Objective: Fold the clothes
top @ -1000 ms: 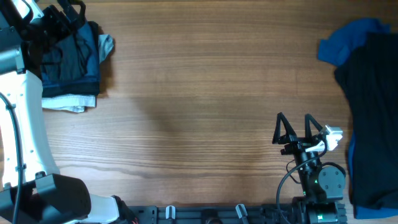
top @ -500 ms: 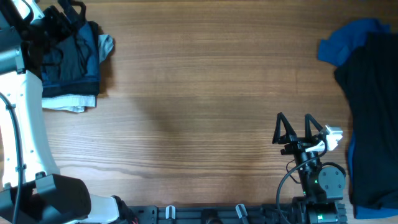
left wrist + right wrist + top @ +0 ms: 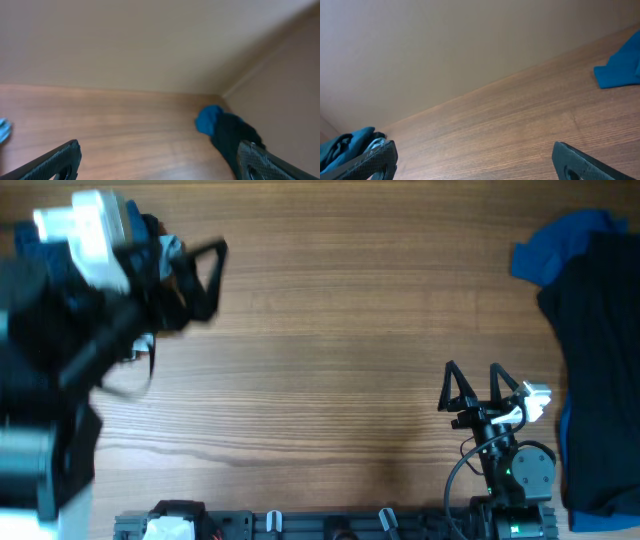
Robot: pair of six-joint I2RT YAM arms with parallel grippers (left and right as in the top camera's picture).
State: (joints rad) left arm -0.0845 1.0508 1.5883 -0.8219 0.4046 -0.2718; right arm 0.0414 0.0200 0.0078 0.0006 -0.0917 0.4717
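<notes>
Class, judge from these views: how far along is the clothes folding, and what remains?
Done, apparently: a small stack at the table's left, partly hidden by the left arm. In hand: nothing; the left gripper and right gripper are both open and empty. Left: the crumpled blue and near-black heap at the right edge.

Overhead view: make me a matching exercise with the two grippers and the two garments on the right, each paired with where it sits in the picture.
Things:
1. left gripper
2. right gripper
3. blue garment
4. dark shirt

Places:
A. near the bottom edge, right of centre, jaws open
B. top right corner
C. upper left, jaws open
D. along the right edge, lying over blue cloth

Pairs: 1-C, 2-A, 3-B, 4-D
</notes>
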